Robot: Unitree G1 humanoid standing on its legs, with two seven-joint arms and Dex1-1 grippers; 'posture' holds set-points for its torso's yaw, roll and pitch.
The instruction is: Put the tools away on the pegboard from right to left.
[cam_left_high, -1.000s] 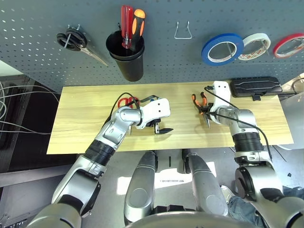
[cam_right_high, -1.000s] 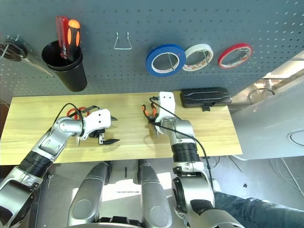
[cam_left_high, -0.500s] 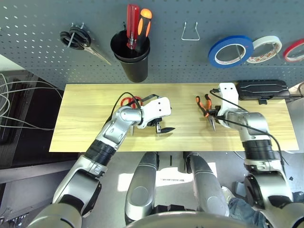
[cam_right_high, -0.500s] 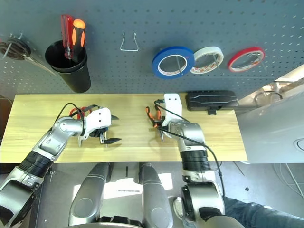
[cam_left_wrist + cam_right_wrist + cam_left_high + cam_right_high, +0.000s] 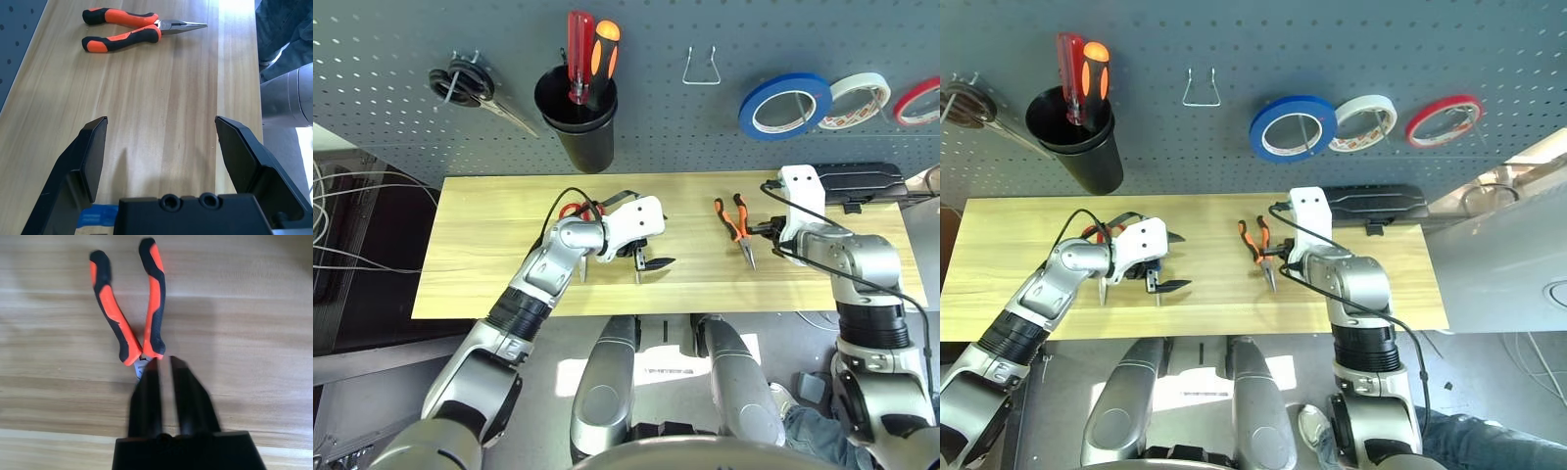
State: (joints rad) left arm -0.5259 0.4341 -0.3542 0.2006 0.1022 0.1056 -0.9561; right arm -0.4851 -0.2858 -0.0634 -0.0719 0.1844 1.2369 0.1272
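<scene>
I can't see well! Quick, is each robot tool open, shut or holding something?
Left tool: open, holding nothing.
Right tool: shut, tips over the joint of the pliers, which lie on the table; a grip cannot be told.

My table (image 5: pixel 489 245) is pale yellow wood with fine grain. On it lie needle-nose pliers (image 5: pixel 734 221) with orange-and-black handles and grey steel jaws. Behind the table, the pegboard (image 5: pixel 401 88) is dark grey-blue, dotted with rows of small holes. On the pegboard hang a blue tape roll (image 5: pixel 784 104), a white one (image 5: pixel 860 98), a red one (image 5: pixel 918 101) and a black cup (image 5: pixel 577 122). My claws are black, with white housings.
</scene>
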